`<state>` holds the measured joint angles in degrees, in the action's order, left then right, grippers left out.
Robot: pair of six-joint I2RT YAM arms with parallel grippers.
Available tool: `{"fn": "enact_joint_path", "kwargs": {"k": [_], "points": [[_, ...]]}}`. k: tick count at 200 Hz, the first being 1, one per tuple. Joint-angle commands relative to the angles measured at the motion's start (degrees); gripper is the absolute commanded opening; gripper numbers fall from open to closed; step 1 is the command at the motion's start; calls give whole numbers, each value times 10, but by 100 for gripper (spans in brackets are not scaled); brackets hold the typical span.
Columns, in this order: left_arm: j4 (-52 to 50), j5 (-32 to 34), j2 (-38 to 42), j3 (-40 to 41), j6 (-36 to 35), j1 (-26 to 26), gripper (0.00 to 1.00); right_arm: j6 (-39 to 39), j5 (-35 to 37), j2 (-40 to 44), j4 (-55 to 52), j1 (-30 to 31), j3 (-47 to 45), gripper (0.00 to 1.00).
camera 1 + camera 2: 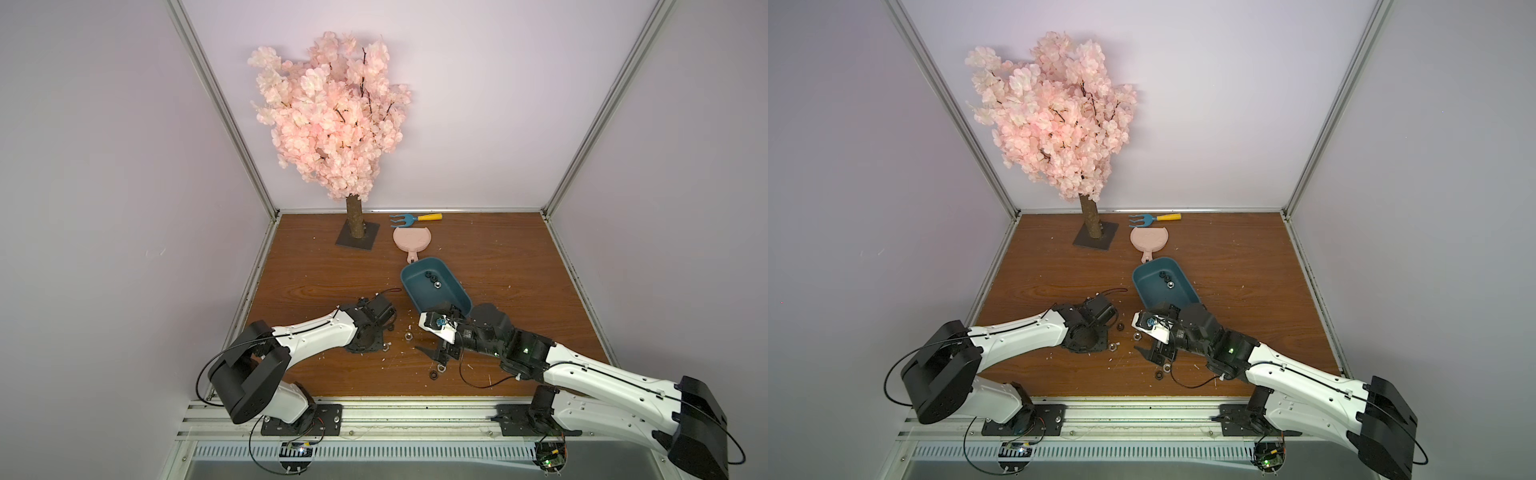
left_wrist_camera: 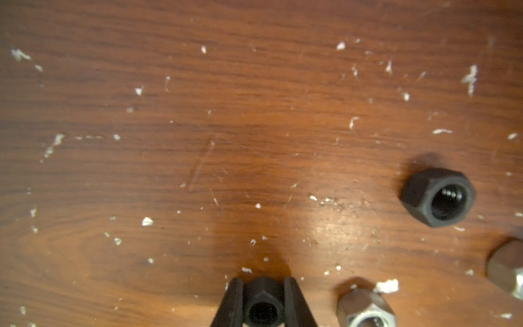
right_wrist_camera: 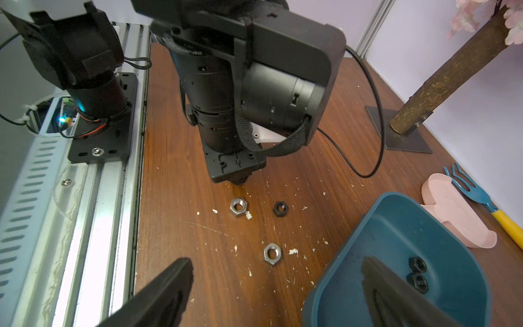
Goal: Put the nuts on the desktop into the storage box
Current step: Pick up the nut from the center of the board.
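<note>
Risk: left tool (image 2: 263, 280) clamped on black nut (image 2: 263, 301) only at its tips, down on tabletop (image 2: 198, 113) apart from box (image 1: 424, 295), so it may pop out on lift; right tool (image 3: 274, 263), jaws apart astride box wall, may block the drop.

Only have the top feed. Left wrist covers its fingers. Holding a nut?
Observer: Yes. Left wrist view shows the left fingers shut on a black nut.
Operator: Anything crowding it?
Observer: A silver nut lies close beside one finger, not touching.
Operator: And the other arm?
Observer: Right wrist view: right fingers wide open, holding nothing.
</note>
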<state>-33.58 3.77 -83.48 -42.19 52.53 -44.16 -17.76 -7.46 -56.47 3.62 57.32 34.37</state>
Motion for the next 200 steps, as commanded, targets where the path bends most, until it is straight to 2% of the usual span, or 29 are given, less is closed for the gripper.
{"fn": "enact_joint_path", "kwargs": {"k": [1, 47, 94, 129, 168, 200], "points": [[-2, -28, -8, -1, 1, 2, 20, -6, 10, 3, 11, 2, 21, 99], [-2, -57, 21, -18, -19, 13, 19, -25, 59, 31, 79, 5, -17, 99], [0, -82, 71, -57, -81, 14, 16, -36, 51, 105, 226, 5, -111, 99], [7, -127, 113, -87, -143, 14, 14, -67, 2, 131, 297, 6, -151, 99], [100, -266, 182, -82, -175, 14, 17, -129, -83, 150, 433, 6, -223, 99], [260, -408, 243, -30, -141, 14, 17, -124, -83, 153, 494, 6, -242, 98]]}}
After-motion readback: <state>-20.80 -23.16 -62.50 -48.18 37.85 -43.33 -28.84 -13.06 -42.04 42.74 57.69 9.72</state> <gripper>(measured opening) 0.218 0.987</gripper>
